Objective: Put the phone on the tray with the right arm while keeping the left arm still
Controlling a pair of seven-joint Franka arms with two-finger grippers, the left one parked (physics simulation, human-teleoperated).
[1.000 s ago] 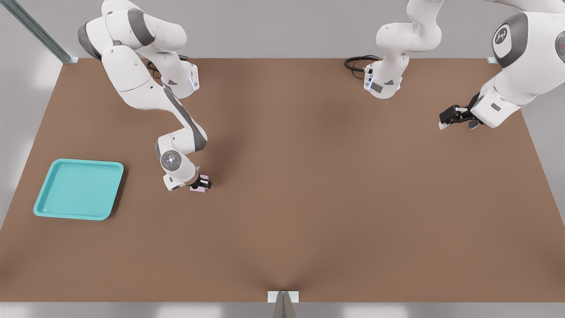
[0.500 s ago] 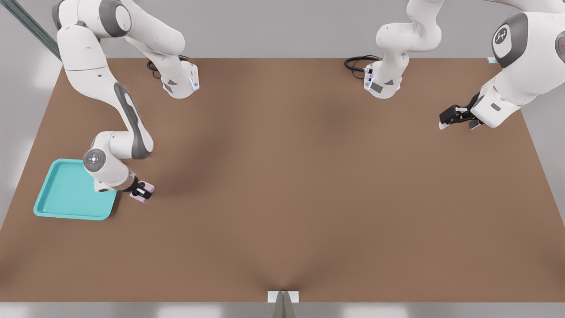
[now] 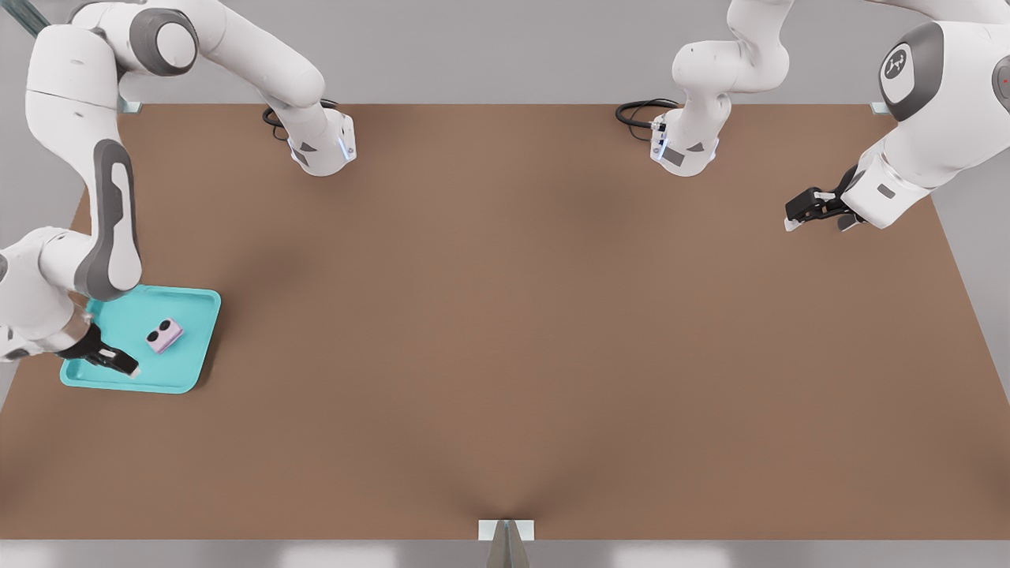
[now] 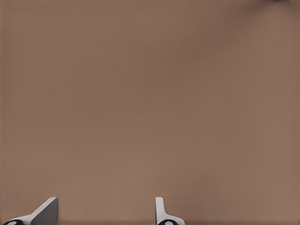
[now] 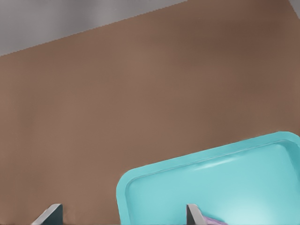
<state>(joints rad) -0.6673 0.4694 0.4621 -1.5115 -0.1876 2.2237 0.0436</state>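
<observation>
Matte brown flat worktop point(image 3: 552, 355). White jointed right arm point(image 3: 102, 197) reaches over the shallow turquoise square plastic tray point(image 3: 193, 304), rounded corners, raised rim. Black two-finger gripper point(image 3: 110, 359) hangs over the tray's front-left part, jaws open, empty. Small pale pink flat phone point(image 3: 164, 335) lies inside the tray, lenses up, just beside the gripper.

Worktop point(image 3: 505, 315): matte brown, plain, rectangular, soft shadows across the middle. It fills the left wrist view.

Black cable point(image 3: 641, 109) coiled at the far edge, toward the front view's right. Second black cable point(image 3: 272, 120) at the far edge, toward the left.

Pale metal bracket point(image 3: 506, 529) at the middle of the near edge. Small corner bracket point(image 3: 880, 107) at the far right corner.

Grey surround point(image 3: 505, 47) beyond the far edge.
</observation>
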